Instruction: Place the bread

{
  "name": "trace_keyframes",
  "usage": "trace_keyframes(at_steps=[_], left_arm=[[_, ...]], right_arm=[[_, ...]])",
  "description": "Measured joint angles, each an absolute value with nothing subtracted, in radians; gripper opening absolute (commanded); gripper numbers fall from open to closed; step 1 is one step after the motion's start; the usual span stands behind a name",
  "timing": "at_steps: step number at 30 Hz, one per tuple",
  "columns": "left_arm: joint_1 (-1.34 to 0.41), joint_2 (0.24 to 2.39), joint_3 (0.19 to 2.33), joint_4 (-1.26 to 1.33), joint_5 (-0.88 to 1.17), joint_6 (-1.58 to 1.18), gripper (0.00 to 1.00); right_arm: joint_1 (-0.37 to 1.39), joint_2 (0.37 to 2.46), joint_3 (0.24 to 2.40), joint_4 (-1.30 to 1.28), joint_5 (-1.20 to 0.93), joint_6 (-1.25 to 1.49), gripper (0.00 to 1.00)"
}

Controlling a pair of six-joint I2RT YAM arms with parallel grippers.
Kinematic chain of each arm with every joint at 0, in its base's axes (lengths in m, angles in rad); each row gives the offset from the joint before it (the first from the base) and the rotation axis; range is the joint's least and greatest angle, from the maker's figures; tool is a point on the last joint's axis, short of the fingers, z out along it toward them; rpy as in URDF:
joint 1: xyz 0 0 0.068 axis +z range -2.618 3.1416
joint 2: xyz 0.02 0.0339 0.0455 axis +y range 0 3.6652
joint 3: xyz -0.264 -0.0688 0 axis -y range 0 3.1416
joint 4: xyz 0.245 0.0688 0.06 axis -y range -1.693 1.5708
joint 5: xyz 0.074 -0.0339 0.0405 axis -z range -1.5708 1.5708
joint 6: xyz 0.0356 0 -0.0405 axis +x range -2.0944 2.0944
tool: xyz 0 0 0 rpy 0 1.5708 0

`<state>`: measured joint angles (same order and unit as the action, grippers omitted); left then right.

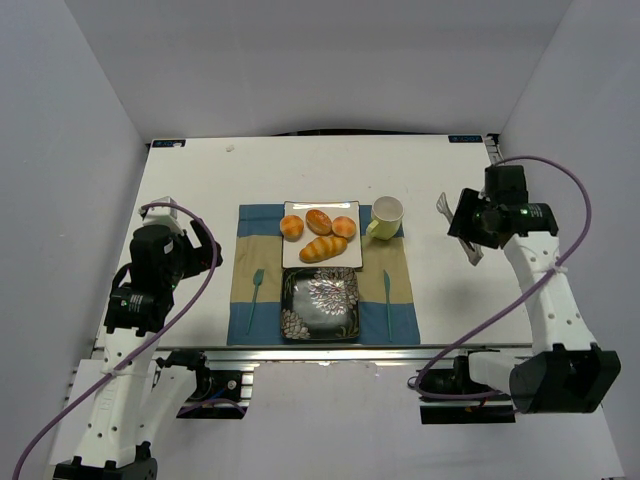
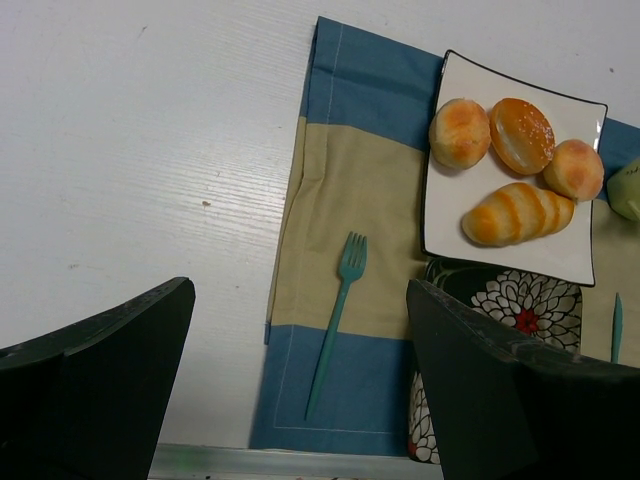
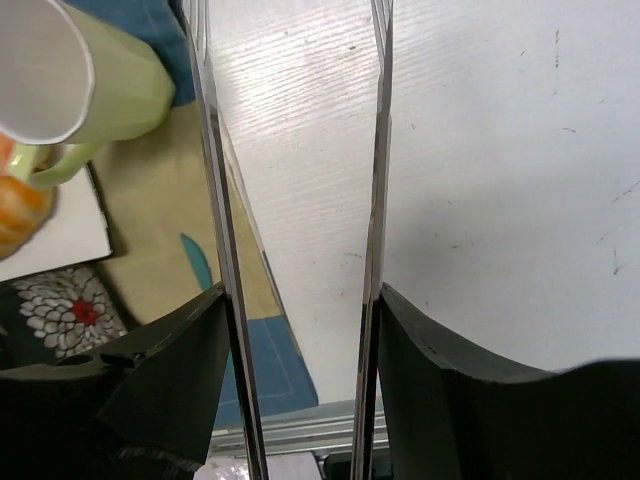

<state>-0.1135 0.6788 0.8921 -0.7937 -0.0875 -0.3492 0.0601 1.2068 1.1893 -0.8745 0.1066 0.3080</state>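
The bread (image 1: 319, 221) (image 2: 521, 135) is a small oval roll with a golden-brown top. It lies at the back of a white square plate (image 1: 296, 259) (image 2: 500, 256), between two rounder orange buns (image 2: 459, 132) and behind a long ridged loaf (image 1: 323, 248) (image 2: 518, 213). My left gripper (image 1: 200, 252) (image 2: 300, 300) hangs open and empty over the table left of the placemat. My right gripper (image 1: 468, 228) (image 3: 300, 300) is right of the mat, holding metal tongs (image 3: 378, 150) whose two blades stand apart with nothing between them.
A black floral plate (image 1: 320, 305) (image 2: 520, 300) sits in front of the white one on a blue and tan placemat (image 1: 245, 280). A teal fork (image 1: 255, 295) (image 2: 340, 320) lies left of it, a teal knife (image 1: 387, 290) right. A pale green mug (image 1: 386, 215) (image 3: 90, 80) stands right of the white plate.
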Motion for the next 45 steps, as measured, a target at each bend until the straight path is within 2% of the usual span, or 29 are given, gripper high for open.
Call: trace_keyframes(at_steps=[7,11,15,23,27,33,45], left_arm=[[-0.113,0.683,0.900,-0.793,-0.086,-0.349,0.98],[-0.113,0.689,0.908,-0.792,-0.081,-0.355,0.98],[-0.113,0.685,0.915,-0.781,-0.074,-0.368,0.98],[-0.113,0.662,0.915,-0.760,-0.070,-0.404,0.98],[-0.113,0.658,0.913,-0.747,-0.071,-0.420,0.98],[-0.113,0.670,0.913,-0.749,-0.072,-0.424,0.98],[-0.113,0.686,0.913,-0.753,-0.086,-0.421,0.98]], right_arm=[[0.060,1.151,1.350,-1.015,0.059,0.304,0.61],[0.065,1.114,1.428,-1.063,-0.041,0.303,0.55],[0.093,1.063,1.456,-1.089,-0.170,0.311,0.54],[0.323,1.036,1.406,-1.022,-0.284,0.416,0.55],[0.508,1.092,1.357,-0.960,-0.241,0.483,0.56],[0.746,1.310,1.394,-0.892,-0.112,0.506,0.56],[0.806,1.504,1.493,-0.836,0.032,0.445,0.55]])
